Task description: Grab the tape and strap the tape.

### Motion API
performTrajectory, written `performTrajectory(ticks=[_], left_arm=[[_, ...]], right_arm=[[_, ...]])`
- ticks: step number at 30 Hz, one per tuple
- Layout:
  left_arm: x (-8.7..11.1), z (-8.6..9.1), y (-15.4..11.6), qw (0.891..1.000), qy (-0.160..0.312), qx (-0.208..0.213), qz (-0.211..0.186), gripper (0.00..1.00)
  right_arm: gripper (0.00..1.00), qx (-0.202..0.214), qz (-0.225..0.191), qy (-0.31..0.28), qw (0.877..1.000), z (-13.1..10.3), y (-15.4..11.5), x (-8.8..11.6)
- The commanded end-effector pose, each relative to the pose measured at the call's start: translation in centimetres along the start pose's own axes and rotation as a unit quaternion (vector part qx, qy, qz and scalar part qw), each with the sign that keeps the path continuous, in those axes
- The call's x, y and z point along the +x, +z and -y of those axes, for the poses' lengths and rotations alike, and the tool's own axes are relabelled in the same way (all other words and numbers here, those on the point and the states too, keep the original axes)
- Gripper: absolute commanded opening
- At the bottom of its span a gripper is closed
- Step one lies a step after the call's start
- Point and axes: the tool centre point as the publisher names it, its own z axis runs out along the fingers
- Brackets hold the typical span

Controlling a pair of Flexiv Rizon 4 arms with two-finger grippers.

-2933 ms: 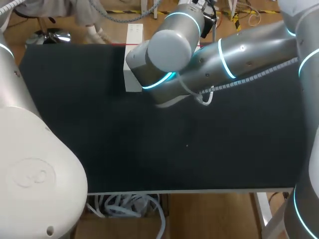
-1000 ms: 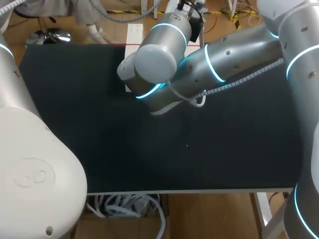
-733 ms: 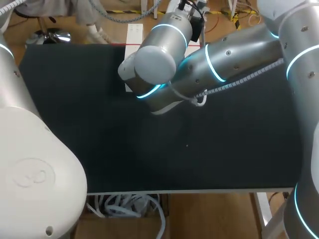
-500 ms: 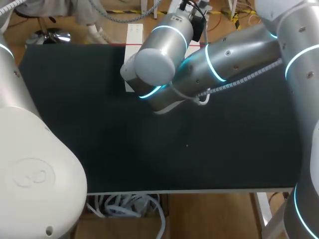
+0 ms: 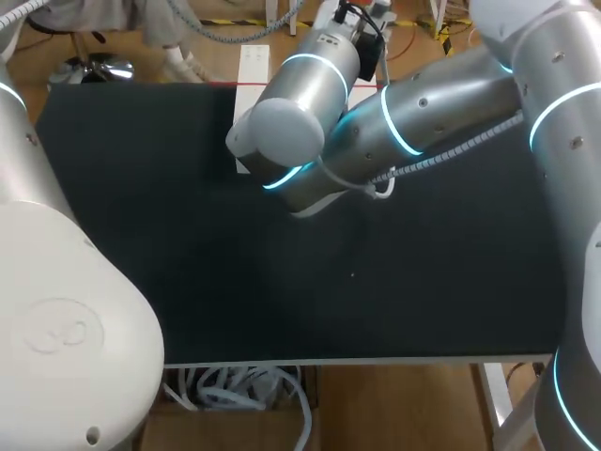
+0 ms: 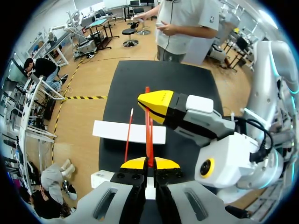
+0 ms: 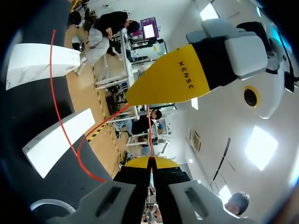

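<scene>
So: right arm has nudged slightly left and toward the table's near edge, by the white cardboard box. Left gripper and right gripper both clamp the thin red tape, which runs straight between them, slack looping over the box. Likely tensioning; strapping not done.

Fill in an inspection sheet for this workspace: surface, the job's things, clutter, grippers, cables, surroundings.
Surface: black table.
Job's things: thin red tape, stretched between the two grippers; a loose length runs beside it.
Clutter: long white box lying on the table.
Grippers: left gripper shut on the tape; right gripper shut on it too.
Cables: grey coiled cable along the right arm.
Surroundings: people, lab benches and stools.
</scene>
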Motion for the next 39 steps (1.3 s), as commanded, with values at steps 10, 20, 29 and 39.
performTrajectory(ticks=[10,20,29,39], left_arm=[[0.0,0.1,-0.1,1.0,-0.001,-0.002,-0.001,0.0],[0.0,0.1,-0.1,1.0,-0.001,-0.002,-0.001,0.0],[0.0,0.1,-0.1,1.0,-0.001,-0.002,-0.001,0.0],[0.0,0.1,-0.1,1.0,-0.001,-0.002,-0.001,0.0]], right_arm=[[0.0,-0.001,0.002,-0.002,1.0,-0.2,-0.3,0.1],[0.0,-0.005,-0.002,0.001,1.0,-1.0,-0.6,0.1],[0.0,-0.01,0.001,0.0,1.0,-1.2,-0.5,0.0],[0.0,-0.008,0.002,-0.003,1.0,-0.9,-0.5,0.0]])
